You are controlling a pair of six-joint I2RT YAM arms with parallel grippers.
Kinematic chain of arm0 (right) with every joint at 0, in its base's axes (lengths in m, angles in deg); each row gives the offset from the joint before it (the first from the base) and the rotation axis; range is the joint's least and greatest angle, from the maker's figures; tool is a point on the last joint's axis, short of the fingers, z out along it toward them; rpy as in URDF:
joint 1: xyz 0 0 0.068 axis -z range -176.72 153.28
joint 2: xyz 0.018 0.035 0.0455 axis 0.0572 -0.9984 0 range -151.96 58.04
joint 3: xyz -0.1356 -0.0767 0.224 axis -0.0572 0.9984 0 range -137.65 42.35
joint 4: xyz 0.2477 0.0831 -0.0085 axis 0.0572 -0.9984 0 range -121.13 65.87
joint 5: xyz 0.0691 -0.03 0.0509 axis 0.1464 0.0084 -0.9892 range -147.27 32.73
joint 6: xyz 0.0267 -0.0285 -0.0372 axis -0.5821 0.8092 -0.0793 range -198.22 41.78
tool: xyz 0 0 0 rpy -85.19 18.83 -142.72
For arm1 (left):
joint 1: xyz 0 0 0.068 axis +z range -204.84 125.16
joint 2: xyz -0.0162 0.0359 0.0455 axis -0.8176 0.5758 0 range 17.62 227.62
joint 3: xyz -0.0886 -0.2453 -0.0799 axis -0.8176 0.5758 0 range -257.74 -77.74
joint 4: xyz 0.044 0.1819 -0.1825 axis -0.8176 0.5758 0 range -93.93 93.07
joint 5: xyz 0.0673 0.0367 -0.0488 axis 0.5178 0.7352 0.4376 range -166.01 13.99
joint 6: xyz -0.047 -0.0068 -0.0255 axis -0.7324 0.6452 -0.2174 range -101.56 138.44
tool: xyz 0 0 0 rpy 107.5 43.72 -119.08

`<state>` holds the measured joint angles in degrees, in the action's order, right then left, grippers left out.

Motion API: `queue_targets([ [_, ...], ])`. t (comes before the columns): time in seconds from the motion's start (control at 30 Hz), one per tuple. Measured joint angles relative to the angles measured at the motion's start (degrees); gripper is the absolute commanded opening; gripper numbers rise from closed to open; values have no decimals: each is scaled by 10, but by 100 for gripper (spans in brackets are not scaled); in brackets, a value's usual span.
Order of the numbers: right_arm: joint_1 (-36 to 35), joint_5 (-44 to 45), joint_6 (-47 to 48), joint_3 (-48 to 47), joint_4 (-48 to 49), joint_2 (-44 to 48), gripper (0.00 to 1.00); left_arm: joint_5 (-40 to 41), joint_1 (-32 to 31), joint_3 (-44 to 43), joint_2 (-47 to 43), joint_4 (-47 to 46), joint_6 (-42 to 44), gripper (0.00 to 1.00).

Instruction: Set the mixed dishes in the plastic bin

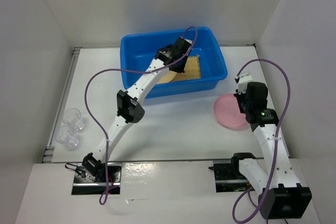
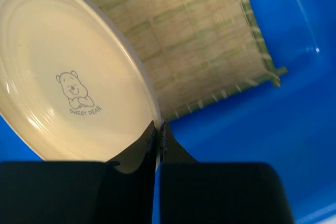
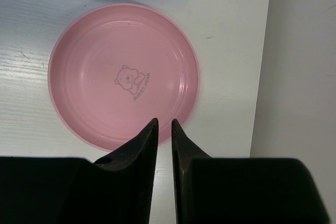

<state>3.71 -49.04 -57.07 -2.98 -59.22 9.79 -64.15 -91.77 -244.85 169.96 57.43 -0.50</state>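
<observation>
The step in hand was putting the round tan-orange plate [image 2: 63, 66] into the big bright blue plastic bin [image 2: 294, 129]. In the left wrist view, the left gripper [image 2: 158, 132] sat at the bottom middle. Its jaws were squeezed shut, and they seemed to pinch the thin rim of that plate. The plate filled the left side of the view. Its edge lay over the square yellowish woven bamboo mat [image 2: 199, 40], which was already on the floor of the bin.

The next move, I think, was to let the plate go gently, so it lay flat and did not bang.

In the right wrist view, the right gripper [image 3: 164, 124] hung over the near rim of the round pink plate [image 3: 105, 61]. Its jaws were open just a crack and held nothing. The pink plate lay on the white table [image 1: 173, 124], to the right of the bin in the top view. To grab it, the jaws would need to go down around the rim.

Two small clear glass cups [image 1: 74, 119] stood at the far left of the top view, not yet binned.
</observation>
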Motion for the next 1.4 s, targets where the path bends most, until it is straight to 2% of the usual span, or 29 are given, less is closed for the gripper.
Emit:
queue_targets([
  [0.13,0,0,0,0,0,-16,21,9,5,-20,23,-37,18,0],
  [0.23,0,0,0,0,0,-23,21,8,10,-30,35,-62,31,8],
  [0.3,0,0,0,0,0,-21,21,5,10,-32,37,-73,39,8],
  [0.37,0,0,0,0,0,-15,21,1,10,-37,39,-83,41,14],
  [0.53,0,-3,7,22,7,54,21,-32,19,-47,45,-102,37,14],
  [0.6,0,-4,9,28,9,94,21,-51,27,-50,51,-109,33,18],
  [0.7,0,-5,10,29,20,118,21,-77,41,-50,65,-122,19,27],
  [0.77,0,-3,10,29,26,101,21,-88,48,-50,73,-125,4,39],
  [0.87,0,0,10,30,27,61,25,-111,58,-55,81,-123,-24,48],
  [0.9,0,1,10,33,27,48,25,-122,60,-64,86,-121,-38,57],
  [1.1,0,3,10,38,27,28,29,-171,59,-105,94,-111,-101,83],
  [1.13,0,3,10,38,27,24,29,-163,58,-106,90,-103,-108,95],
  [1.17,0,4,10,38,26,19,29,-153,57,-106,87,-92,-111,100],
  [1.3,0,4,10,38,27,9,29,-103,69,-106,54,-24,-139,100],
  [1.4,0,4,10,38,26,9,29,-96,122,-106,14,37,-160,100],
])
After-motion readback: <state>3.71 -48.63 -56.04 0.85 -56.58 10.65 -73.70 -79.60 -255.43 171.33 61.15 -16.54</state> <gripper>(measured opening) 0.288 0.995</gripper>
